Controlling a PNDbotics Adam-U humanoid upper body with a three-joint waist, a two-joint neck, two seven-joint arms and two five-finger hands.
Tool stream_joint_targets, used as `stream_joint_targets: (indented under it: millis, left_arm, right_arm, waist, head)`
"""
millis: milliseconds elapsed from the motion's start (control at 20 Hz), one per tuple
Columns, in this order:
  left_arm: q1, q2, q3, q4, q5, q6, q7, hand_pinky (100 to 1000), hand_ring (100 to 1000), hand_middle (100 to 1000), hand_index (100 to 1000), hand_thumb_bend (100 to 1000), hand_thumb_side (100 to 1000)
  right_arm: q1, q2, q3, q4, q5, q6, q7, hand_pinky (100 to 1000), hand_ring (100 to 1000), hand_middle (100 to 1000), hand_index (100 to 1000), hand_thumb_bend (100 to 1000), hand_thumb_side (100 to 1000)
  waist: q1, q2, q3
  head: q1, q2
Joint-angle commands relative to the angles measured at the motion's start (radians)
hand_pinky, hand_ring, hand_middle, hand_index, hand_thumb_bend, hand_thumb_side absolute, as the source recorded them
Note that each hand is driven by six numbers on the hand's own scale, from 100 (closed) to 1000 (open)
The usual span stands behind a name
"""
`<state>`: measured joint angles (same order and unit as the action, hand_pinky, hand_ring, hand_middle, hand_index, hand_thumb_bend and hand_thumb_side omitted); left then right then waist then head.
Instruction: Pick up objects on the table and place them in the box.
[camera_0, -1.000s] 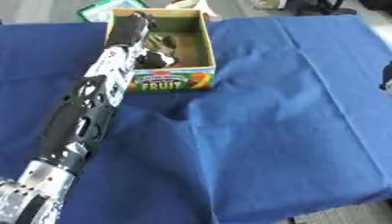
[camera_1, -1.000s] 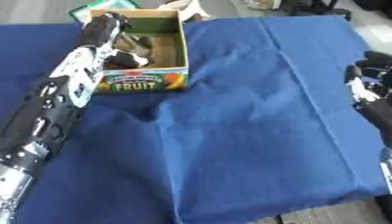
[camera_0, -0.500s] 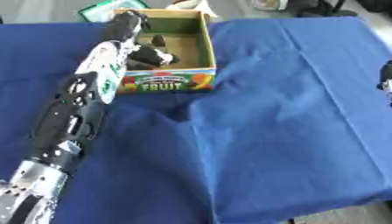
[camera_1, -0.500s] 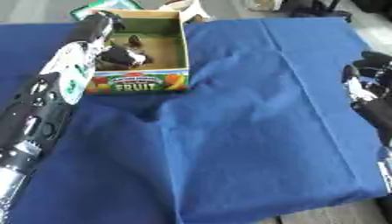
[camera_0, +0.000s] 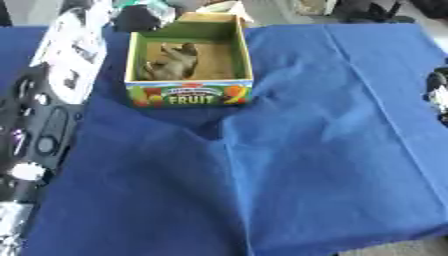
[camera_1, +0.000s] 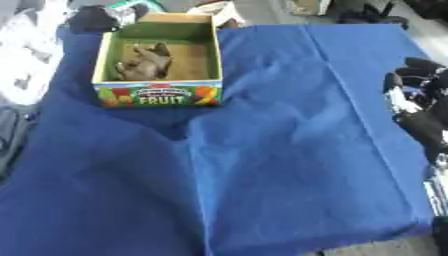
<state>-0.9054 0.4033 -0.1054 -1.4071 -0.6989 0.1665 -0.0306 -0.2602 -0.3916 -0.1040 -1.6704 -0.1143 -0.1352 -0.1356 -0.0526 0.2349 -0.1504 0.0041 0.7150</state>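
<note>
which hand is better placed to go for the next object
Hard to call: no loose object shows on the blue cloth. The left hand sits beyond the box; the right hand rests at the cloth's right edge.

Grey-brown toy animal (camera_0: 171, 62) inside open "FRUIT" box (camera_0: 191, 93) on blue cloth

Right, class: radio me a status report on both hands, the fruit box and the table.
Left hand off beyond box's far left corner, fingers unclear. Right hand idle at right edge. Greyish object in fruit box. Blue cloth bare.
</note>
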Motion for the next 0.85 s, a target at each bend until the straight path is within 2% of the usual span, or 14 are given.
stream_joint_targets:
  millis: [50, 200, 400, 650, 850]
  left_arm:
    - [0.043, 0.085, 0.028, -0.161, 0.117, 0.03, 0.033, 572, 621, 595, 684, 625, 576]
    - [0.143, 0.125, 0.071, -0.269, 0.216, 0.063, 0.07, 558, 616, 588, 679, 613, 581]
    - [0.265, 0.146, 0.143, -0.345, 0.319, 0.1, 0.151, 536, 609, 577, 666, 590, 583]
    - [0.391, 0.133, 0.22, -0.373, 0.471, 0.061, 0.25, 501, 591, 563, 658, 546, 599]
    - [0.457, 0.128, 0.248, -0.381, 0.536, 0.036, 0.284, 490, 582, 556, 658, 535, 612]
  right_arm:
    - [-0.006, -0.017, -0.016, -0.007, 0.004, -0.002, -0.007, 567, 688, 646, 777, 251, 259]
    - [-0.005, -0.016, -0.021, -0.007, 0.006, -0.002, -0.012, 567, 688, 646, 777, 251, 259]
    - [-0.003, -0.016, -0.026, -0.008, 0.007, -0.002, -0.017, 567, 688, 646, 777, 250, 259]
    - [-0.001, -0.016, -0.031, -0.008, 0.008, -0.002, -0.023, 566, 688, 646, 777, 249, 259]
    - [-0.001, -0.017, -0.033, -0.007, 0.009, -0.003, -0.025, 566, 688, 646, 776, 250, 259]
  waist:
    - [-0.003, -0.017, 0.007]
    - [-0.006, -0.016, 0.022]
    - [-0.007, -0.013, 0.038]
    - [-0.007, -0.009, 0.06]
    - [-0.008, -0.006, 0.068]
  head:
    - [-0.018, -0.013]
    - [-0.03, -0.016]
    - [-0.042, -0.021]
    - [-0.054, -0.024]
    - [-0.055, -0.025]
